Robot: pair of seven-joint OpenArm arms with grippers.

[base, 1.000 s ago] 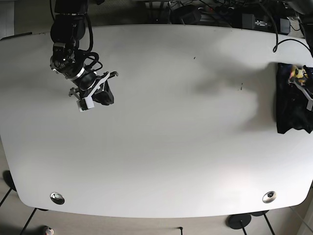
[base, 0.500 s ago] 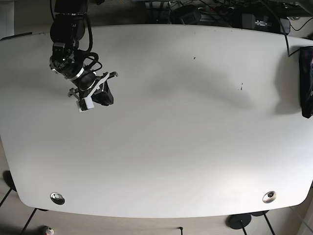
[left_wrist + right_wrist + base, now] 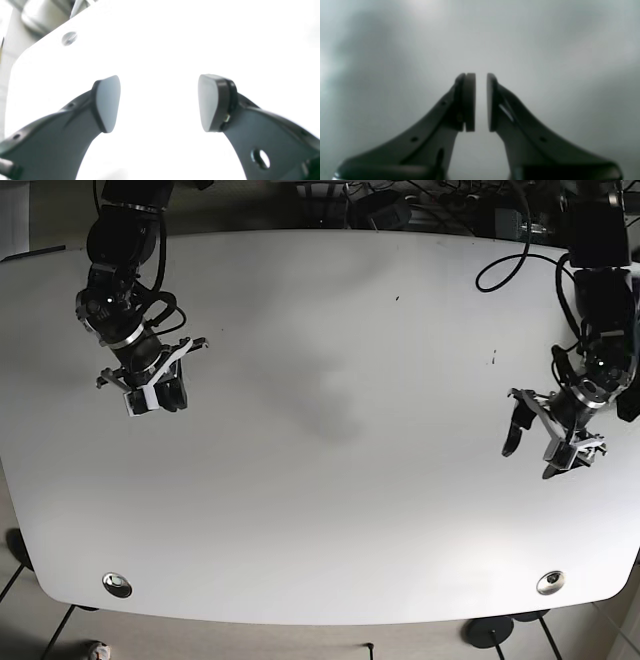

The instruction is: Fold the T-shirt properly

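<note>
The black T-shirt shows only partly at the right edge, behind my left arm. Over the right side of the white table [image 3: 330, 510] my left gripper [image 3: 532, 452] hangs open, with only bare tabletop between its fingers. The left wrist view confirms this: the left gripper [image 3: 160, 100] has its grey pads [image 3: 107, 102] wide apart over white surface. At the left side of the table my right gripper [image 3: 150, 395] points down at the surface. In its own view the right gripper [image 3: 481, 100] is shut to a thin slit with nothing in it.
Two metal grommets [image 3: 117, 584] [image 3: 550, 582] sit near the table's front edge; one also shows in the left wrist view [image 3: 69, 38]. Black cables and boxes [image 3: 440, 205] crowd the back edge. Small dark specks [image 3: 493, 357] mark the tabletop.
The black cloth seen at the table's right edge is now mostly hidden behind my left arm. My left arm has come in over the right side with its gripper open. My right arm has shifted slightly left and up.
</note>
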